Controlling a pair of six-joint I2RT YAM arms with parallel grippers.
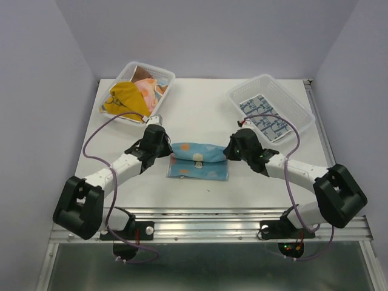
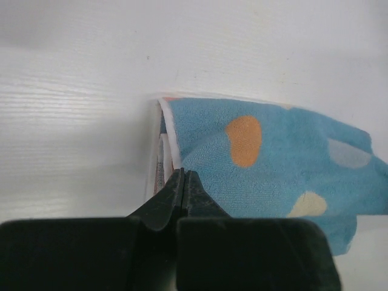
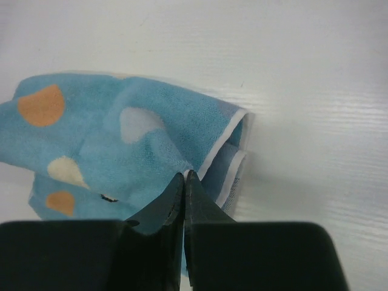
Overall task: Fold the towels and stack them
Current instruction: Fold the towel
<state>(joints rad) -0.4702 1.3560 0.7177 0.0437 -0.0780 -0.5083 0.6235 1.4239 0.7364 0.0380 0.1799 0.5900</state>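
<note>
Seen from above, a white bench (image 1: pixel 200 109) with a faint wood-grain surface carries two black-and-white robot arms that reach inward from the near edge. Between them, at the middle of the bench, lies the light blue towel (image 1: pixel 199 162), a soft terry cloth with rounded orange, cream and pale blue spots and a narrow white hem. Its near part lies flat as a wide rectangle, and its far part is gathered into a soft, thicker fold running from one gripper to the other. The left gripper (image 1: pixel 166 151) is at the towel's left end. In the left wrist view its black tapered fingers (image 2: pixel 176 191) are pressed together with no gap, pinching the light blue towel (image 2: pixel 273 163) at its hemmed edge, where several cloth layers show. The right gripper (image 1: pixel 228 151) is at the towel's right end. In the right wrist view its fingers (image 3: pixel 174 194) are likewise squeezed tight on the light blue towel (image 3: pixel 121 139) beside the white hem, with a lower layer curling underneath. At the far left corner stands a clear plastic mesh basket (image 1: pixel 165 74), rectangular with rounded corners. It holds a crumpled mustard yellow towel (image 1: pixel 126 98), a pastel spotted towel (image 1: pixel 147 89) and a bit of brown cloth (image 1: pixel 143 73). At the far right a second mesh basket (image 1: pixel 298 108) holds a white towel with blue print (image 1: pixel 264 118), lying flat.
</note>
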